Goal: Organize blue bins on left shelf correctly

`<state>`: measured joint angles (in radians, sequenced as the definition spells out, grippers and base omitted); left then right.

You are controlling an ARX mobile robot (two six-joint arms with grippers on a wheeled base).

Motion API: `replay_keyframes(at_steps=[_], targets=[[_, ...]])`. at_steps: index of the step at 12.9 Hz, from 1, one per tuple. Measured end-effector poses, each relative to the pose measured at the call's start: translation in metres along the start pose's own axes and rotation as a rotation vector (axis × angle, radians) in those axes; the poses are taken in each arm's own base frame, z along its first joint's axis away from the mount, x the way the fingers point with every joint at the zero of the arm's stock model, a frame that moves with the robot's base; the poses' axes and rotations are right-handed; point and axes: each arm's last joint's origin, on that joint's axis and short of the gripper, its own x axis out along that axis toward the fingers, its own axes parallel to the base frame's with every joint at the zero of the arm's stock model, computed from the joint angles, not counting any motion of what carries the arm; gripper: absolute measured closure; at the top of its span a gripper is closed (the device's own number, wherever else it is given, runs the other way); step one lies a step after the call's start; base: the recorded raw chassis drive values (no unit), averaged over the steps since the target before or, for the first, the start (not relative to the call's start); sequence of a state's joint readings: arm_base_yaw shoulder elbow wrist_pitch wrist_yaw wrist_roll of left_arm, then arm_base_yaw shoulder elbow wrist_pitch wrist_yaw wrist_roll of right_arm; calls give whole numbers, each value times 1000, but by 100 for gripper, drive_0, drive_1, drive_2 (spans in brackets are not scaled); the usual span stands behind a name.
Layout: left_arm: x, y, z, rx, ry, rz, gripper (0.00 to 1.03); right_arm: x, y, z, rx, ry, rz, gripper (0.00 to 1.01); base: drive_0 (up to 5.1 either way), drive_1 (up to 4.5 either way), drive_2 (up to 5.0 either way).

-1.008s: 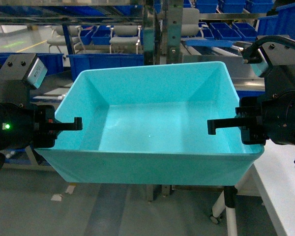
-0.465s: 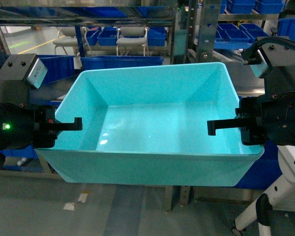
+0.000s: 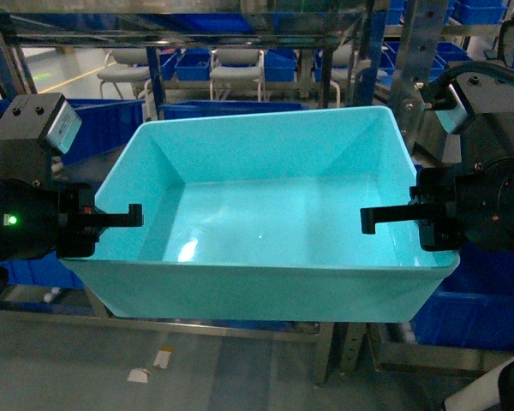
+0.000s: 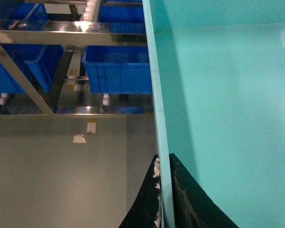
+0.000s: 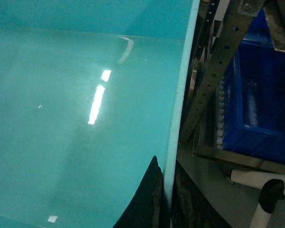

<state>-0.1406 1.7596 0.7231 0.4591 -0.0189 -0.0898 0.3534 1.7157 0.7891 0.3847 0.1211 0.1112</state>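
Both sets of jaws are clamped on the tub right now. My left gripper (image 3: 135, 216) has one finger inside and one outside the left rim, and the left wrist view shows the thin lip pinched tight between the two black pads. The right gripper (image 3: 368, 221) does the same on the opposite rim.

So the light turquoise rectangular plastic tub (image 3: 265, 231) hangs in the air between the two arms, open side up, empty, roughly level. Its long axis runs 9 to 3 o'clock across the head view, from one gripper to the other. Neither arm is nearer; they share it evenly.

The relation that matters: the shiny stainless-steel rack (image 3: 325, 26) sits at 12 o'clock, straight past the tub's far wall, with dark royal-blue plastic crates (image 3: 463, 308) on its lower tiers and more behind. I'd guess the tub goes forward, broadside on, into a tier. I can't make out a free roller tier from here, so I'd check before pushing in.
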Motion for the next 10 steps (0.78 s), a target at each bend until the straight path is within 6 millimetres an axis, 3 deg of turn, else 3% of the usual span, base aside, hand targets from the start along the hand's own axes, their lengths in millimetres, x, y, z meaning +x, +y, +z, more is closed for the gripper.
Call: replay_keyframes(at_steps=[7,10], targets=[[0,0,0,0,0,0,101,0,0,0,0,2,1,99,-407,453,-46],[0,2,0,-3,3,4,101,0,2,0,-2,-1,8,99,-16,370,-401]])
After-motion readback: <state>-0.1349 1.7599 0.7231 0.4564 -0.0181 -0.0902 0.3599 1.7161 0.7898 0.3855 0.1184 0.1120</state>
